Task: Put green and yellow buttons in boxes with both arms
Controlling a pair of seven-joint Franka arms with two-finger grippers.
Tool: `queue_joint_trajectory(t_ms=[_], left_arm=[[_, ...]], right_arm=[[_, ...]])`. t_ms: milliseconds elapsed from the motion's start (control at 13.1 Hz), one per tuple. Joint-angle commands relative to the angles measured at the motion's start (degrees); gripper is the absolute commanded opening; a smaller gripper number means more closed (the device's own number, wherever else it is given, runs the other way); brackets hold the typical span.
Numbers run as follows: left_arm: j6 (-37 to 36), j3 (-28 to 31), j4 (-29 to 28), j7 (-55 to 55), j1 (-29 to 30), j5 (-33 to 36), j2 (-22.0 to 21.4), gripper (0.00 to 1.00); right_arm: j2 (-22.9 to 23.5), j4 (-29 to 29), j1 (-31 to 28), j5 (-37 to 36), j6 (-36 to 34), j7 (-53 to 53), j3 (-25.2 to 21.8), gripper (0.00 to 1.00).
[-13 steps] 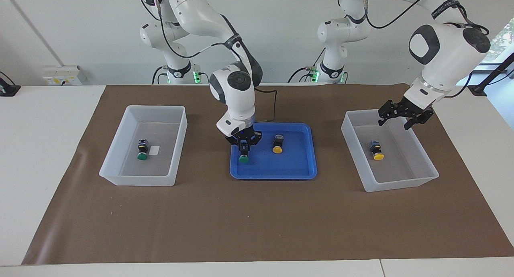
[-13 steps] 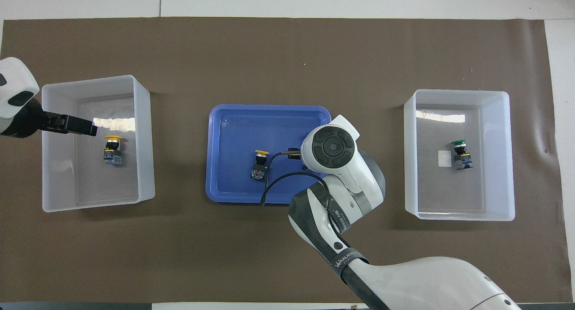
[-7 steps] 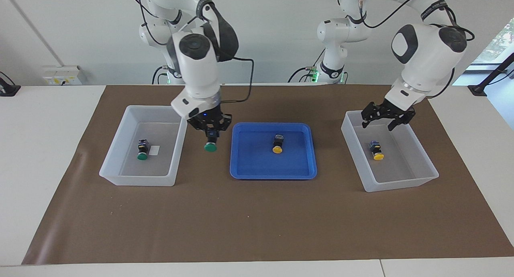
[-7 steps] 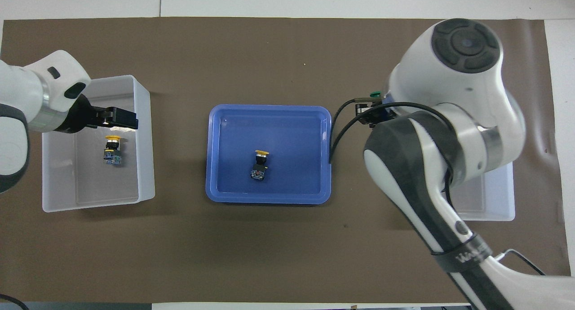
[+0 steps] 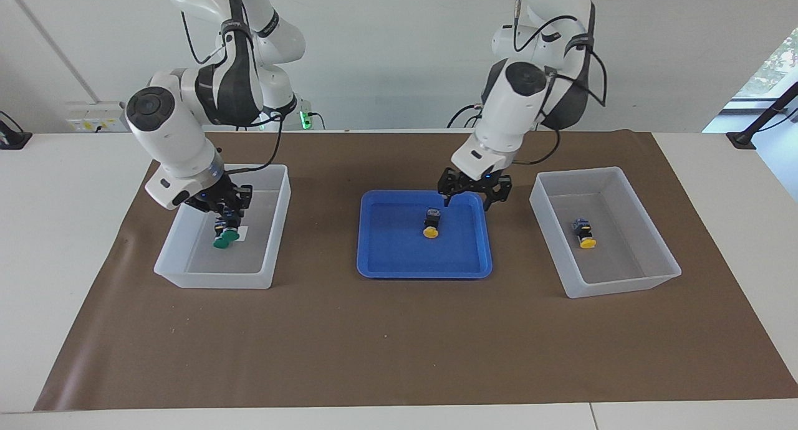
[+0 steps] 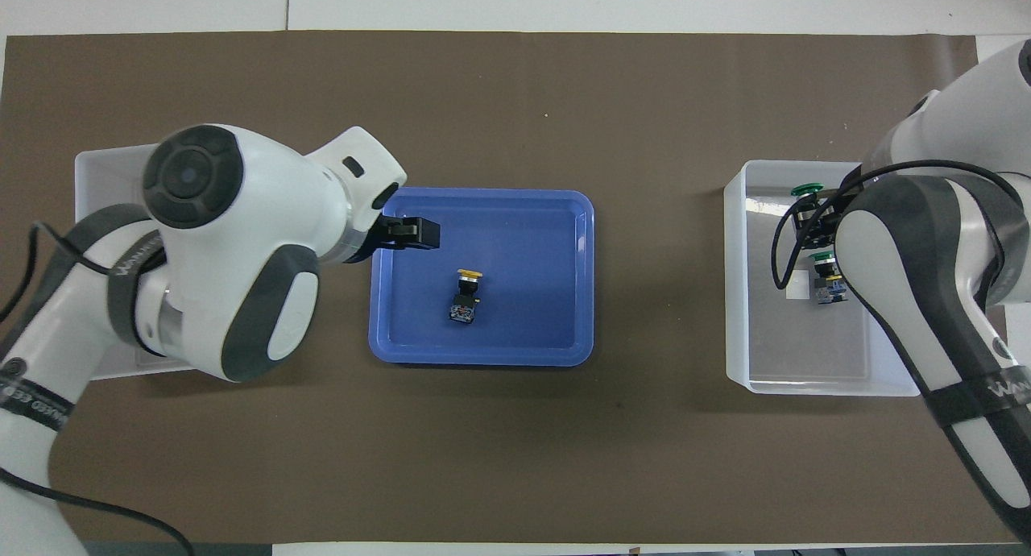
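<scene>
Right gripper [image 5: 228,213], fingers clamped on a green button [image 5: 231,235] over the box [image 5: 181,274], could drop it onto the button already there [image 5: 219,243]; left gripper [image 5: 474,192] (fingers spread, empty) hovers over the tray [image 5: 424,271].

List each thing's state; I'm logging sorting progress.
Right gripper: jaws shut on carried green button, over box at right arm's end.
Left gripper: jaws open, over blue tray.
Second green button: lying in that box.
Tray yellow button: lying loose, ungrasped.
Boxed yellow button: lying in other box.
</scene>
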Motion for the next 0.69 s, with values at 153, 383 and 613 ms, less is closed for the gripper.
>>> queue_joint_trajectory(t_ms=[153, 383, 613], left_arm=[[7.8, 1.1, -6.5, -3.6, -4.7, 5.3, 3.9, 1.00], [12.2, 1.1, -9.9, -5.1, -6.2, 6.0, 4.5, 1.00], [12.6, 1.2, -9.9, -5.1, -6.2, 6.2, 4.9, 1.00]], right_arm=[[-7.6, -16.3, -0.3, -0.9, 12.5, 0.0, 1.0, 0.61], [-5.5, -8.8, -0.5, -0.8, 8.1, 0.0, 1.0, 1.00], [-6.0, 3.1, 0.5, -0.5, -4.3, 0.1, 1.4, 1.00]])
